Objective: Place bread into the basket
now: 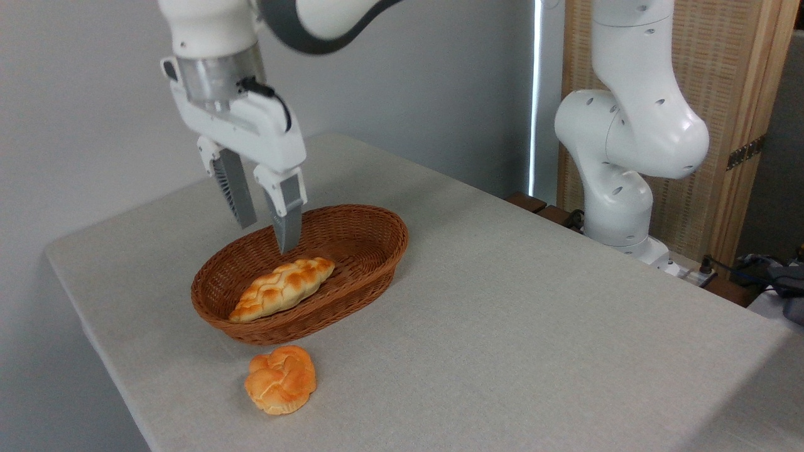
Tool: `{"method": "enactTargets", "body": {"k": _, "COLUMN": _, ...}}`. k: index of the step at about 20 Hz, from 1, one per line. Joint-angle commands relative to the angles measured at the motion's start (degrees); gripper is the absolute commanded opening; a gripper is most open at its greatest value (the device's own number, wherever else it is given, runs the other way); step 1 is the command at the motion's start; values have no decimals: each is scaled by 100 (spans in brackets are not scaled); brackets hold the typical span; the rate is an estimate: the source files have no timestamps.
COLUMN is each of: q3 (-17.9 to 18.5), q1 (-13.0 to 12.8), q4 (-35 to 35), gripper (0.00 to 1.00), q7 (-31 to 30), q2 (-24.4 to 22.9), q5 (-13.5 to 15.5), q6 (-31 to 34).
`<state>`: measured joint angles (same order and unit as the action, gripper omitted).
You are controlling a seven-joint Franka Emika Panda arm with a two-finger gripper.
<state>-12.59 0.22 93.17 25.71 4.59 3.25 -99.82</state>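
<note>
Single fixed camera view. The gripper (267, 235) is hanging above the basket (370, 263), fingers spread apart and holding nothing — a clear gap is showing between the two fingertips. The bread (282, 288) is lying inside the basket, resting lengthwise along the near wall, one pointed end tilting up toward the rim at the left. It is sitting free of the fingers, which are standing just above its far end, not touching it as far as the picture shows.

Judging from this, the task is looking done: the loaf is in, the fingers are apart, likely because the drop has been made and the arm only needs to clear away upward.

Around it: a round bun (281, 380) is sitting on the table (534, 326) just in front of the basket, close to its near wall but apart from it. It is not part of the job and not blocking anything. The robot's base (619, 188) is standing at the far right edge — well apart from the basket. Nothing else is crowding the gripper's way up.
</note>
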Motion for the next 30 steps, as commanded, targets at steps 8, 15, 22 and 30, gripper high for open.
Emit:
{"method": "enactTargets", "body": {"k": 8, "q3": 846, "q1": 65, "q4": 97, "gripper": 100, "q7": 1656, "q2": -687, "q5": -18, "q6": 568}}
{"method": "enactTargets", "body": {"k": 15, "q3": 1083, "q1": 13, "q4": 272, "gripper": 100, "q7": 1586, "q2": -793, "q5": 26, "q6": 708}}
{"method": "enactTargets", "body": {"k": 22, "q3": 969, "q1": 4, "q4": 272, "gripper": 100, "q7": 1569, "q2": -855, "q5": 26, "q6": 920}}
{"method": "enactTargets", "body": {"k": 30, "q3": 768, "q1": -14, "q4": 237, "gripper": 100, "q7": 1254, "q2": -899, "q5": -53, "q6": 946}}
